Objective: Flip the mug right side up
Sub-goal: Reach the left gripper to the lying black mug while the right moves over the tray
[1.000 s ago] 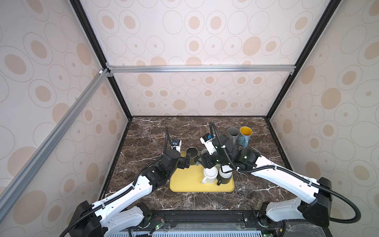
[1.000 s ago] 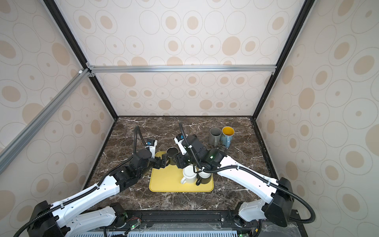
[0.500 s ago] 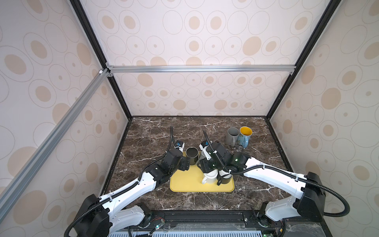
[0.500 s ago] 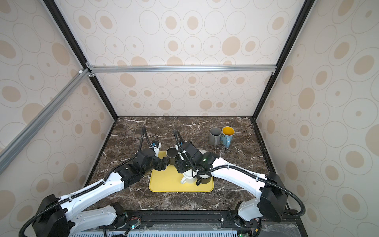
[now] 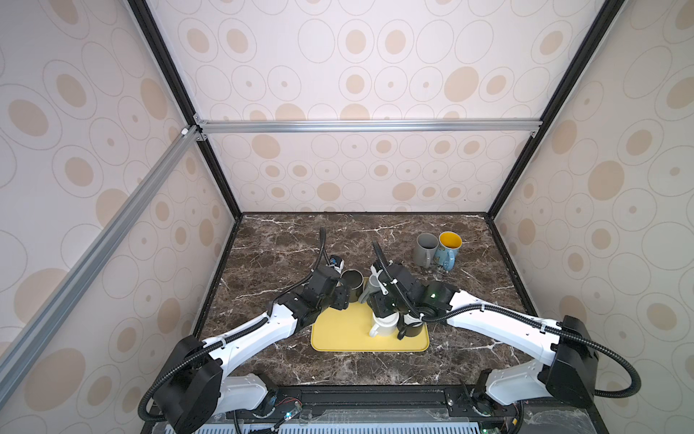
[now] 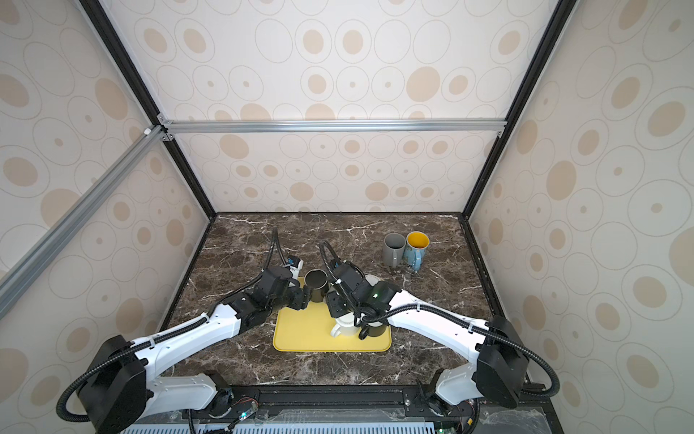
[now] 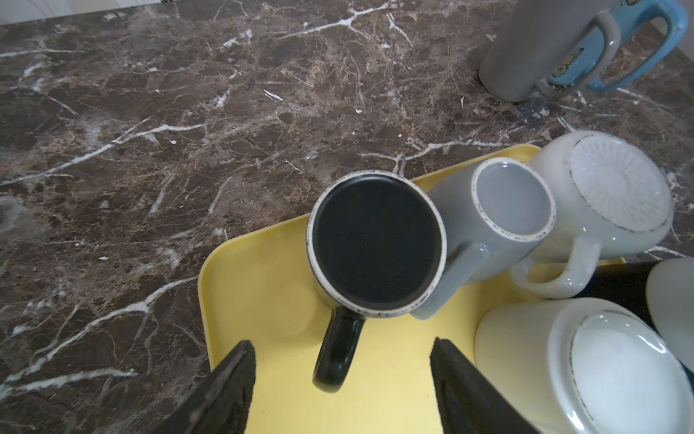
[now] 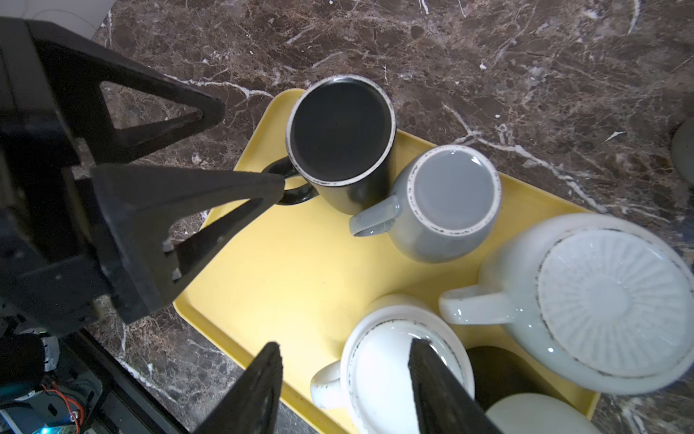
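On the dark marble tabletop [image 5: 285,240] we see a yellow tray [image 5: 338,338] of upturned mugs. At its far left corner the black mug [image 7: 375,244] stands base up, its handle between the parted jaws of the left gripper [image 7: 341,344]. The right gripper [image 8: 345,344] hangs over a cream mug [image 8: 375,360], jaws apart and empty.

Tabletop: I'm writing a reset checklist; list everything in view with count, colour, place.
table: 1, dark brown marble
tray: 1, yellow, table's near middle
black mugs: 2, black, tray's far left corner and near right
grey mugs: 2, grey, one on tray, one far right on table
white mugs: 2, white, on tray
blue mug: 1, blue, yellow inside, beside the far grey mug
left claw: 1, black, open, by a black mug's handle
right claw: 1, black, open, over a white mug
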Available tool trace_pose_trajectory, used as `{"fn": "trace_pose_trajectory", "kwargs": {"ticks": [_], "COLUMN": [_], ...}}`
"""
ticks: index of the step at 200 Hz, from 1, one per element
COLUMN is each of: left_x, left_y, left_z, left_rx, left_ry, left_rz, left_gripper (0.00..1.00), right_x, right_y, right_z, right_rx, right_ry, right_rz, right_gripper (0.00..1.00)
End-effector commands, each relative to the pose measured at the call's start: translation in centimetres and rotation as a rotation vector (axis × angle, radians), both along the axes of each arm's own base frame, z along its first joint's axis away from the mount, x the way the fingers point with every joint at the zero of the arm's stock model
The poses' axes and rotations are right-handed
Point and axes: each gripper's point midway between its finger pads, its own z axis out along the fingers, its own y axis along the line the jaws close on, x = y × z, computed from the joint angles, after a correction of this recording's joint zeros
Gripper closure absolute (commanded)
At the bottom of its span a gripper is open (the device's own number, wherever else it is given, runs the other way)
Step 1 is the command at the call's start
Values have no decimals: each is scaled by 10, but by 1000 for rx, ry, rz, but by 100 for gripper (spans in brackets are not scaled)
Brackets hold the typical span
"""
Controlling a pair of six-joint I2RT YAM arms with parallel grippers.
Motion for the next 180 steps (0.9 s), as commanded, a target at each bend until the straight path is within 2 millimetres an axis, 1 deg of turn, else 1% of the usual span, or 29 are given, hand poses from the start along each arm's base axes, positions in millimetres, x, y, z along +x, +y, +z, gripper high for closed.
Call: {"fn": "trace_pose_trajectory", "kwargs": {"ticks": [1,35,92,180], "left_x": [5,5,9,14], "left_y": [-10,-11,-16,-12], "left_z": [3,-12,-29,-40], "left_rx": [-1,23,50,105], "left_ry": [20,79,143,172], "left_rz": [-51,-58,-64,-41], "left_gripper": [27,28,32,38], "right_x": [-2,-2,-2,-2], "right_y": [-8,-9,-11,-13], "right_z": [3,1,-2,-5], "right_rx": [-17,-18,-26,-28], "right_ry": [-11,-10,-9,-7], "right_rz": [-6,-12,-18,-26], "right_gripper": [43,42,42,42]}}
